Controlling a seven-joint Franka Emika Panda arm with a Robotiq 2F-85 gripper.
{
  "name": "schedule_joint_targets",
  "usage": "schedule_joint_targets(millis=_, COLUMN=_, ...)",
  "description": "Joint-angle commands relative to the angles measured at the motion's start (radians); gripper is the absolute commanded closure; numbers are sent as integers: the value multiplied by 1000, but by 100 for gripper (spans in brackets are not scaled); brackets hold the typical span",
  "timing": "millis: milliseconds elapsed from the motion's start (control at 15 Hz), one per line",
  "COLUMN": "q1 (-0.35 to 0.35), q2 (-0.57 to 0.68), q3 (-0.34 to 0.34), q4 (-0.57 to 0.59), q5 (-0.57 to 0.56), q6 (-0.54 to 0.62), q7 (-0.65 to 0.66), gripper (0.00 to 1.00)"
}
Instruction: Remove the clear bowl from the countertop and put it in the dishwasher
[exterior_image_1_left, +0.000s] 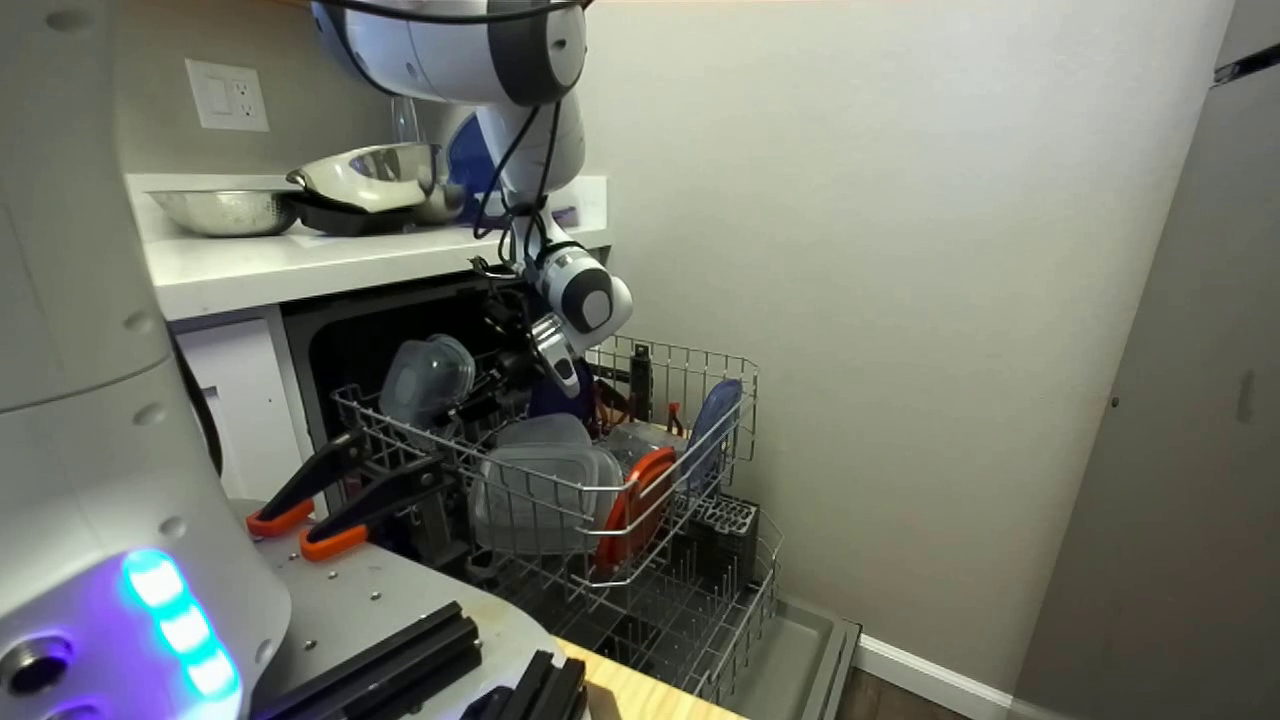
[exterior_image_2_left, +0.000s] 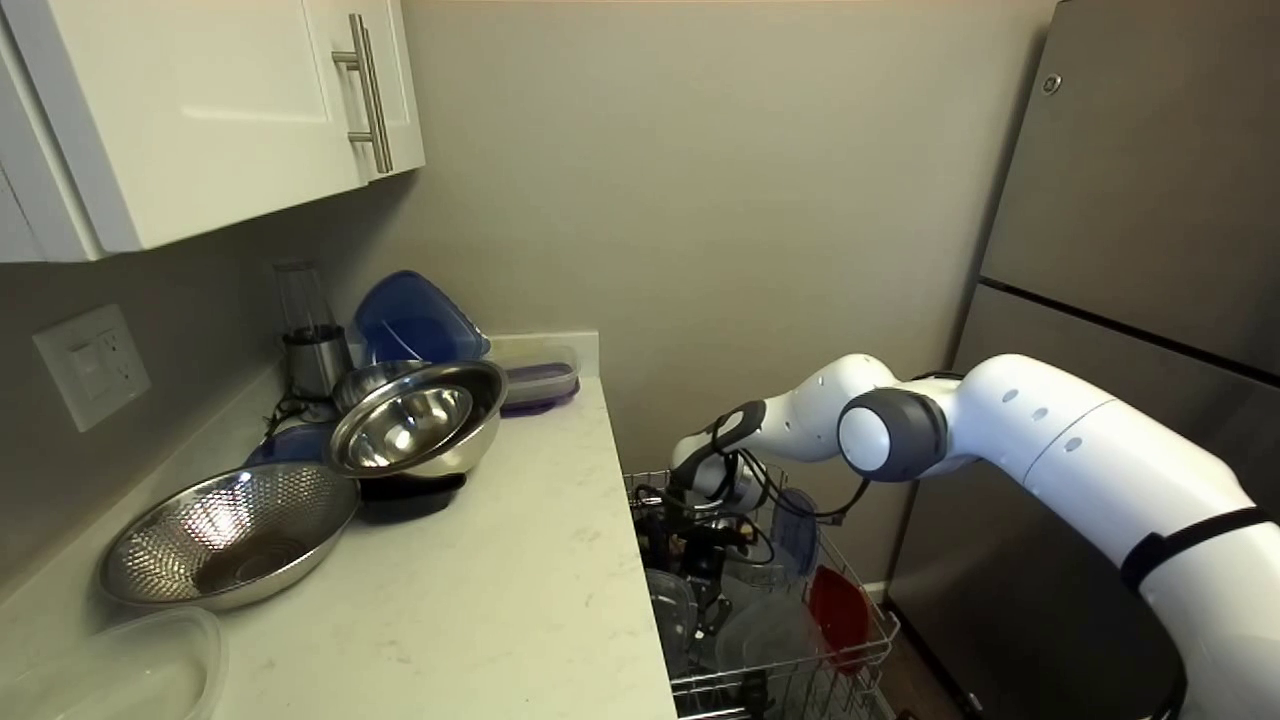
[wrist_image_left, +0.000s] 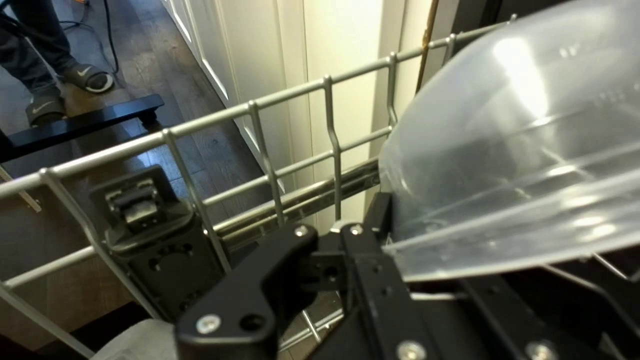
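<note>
Black linkages of the gripper (wrist_image_left: 386, 217) are shown at the bottom centre of the wrist view. One fingertip (wrist_image_left: 381, 212) is seen right at the side of the clear bowl (wrist_image_left: 505, 150), located at the right of the frame; the opposite fingertip is covered, so whether the jaws are spread or pinching the bowl cannot be told. The bowl is tilted at the upper rack (wrist_image_left: 290, 93) of the dishwasher (exterior_image_1_left: 345, 345), left of centre in an exterior view.

The white arm (exterior_image_2_left: 1060, 420) is extended from the right edge toward the centre in an exterior view, the wrist (exterior_image_2_left: 715, 472) being bent downward beyond the edge of the white surface (exterior_image_2_left: 550, 560).

The rack's rim is seen running diagonally across the wrist view, passing behind the bowl at upper right. Open room is found above the rack's right half, in front of the wall (exterior_image_1_left: 900, 300).
</note>
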Motion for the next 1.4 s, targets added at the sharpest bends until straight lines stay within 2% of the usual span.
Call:
schedule_joint_targets(millis=0, q1=21, q2=22, q3=8, q4=34, q5=-45, q6=-86, q7=20, gripper=97)
schedule_joint_targets(millis=467, q1=52, q2=58, q3=2, q4=107, q5=-104, q6=-193, q7=43, gripper=97)
schedule_joint_targets(millis=933, q1=52, q2=72, q3=-19, q4=122, q5=-113, q6=-178, q7=175, gripper=96)
schedule_joint_targets(millis=1333, q1=52, q2=94, q3=-16, q4=152, q5=-121, q6=-178, q7=229, gripper=96)
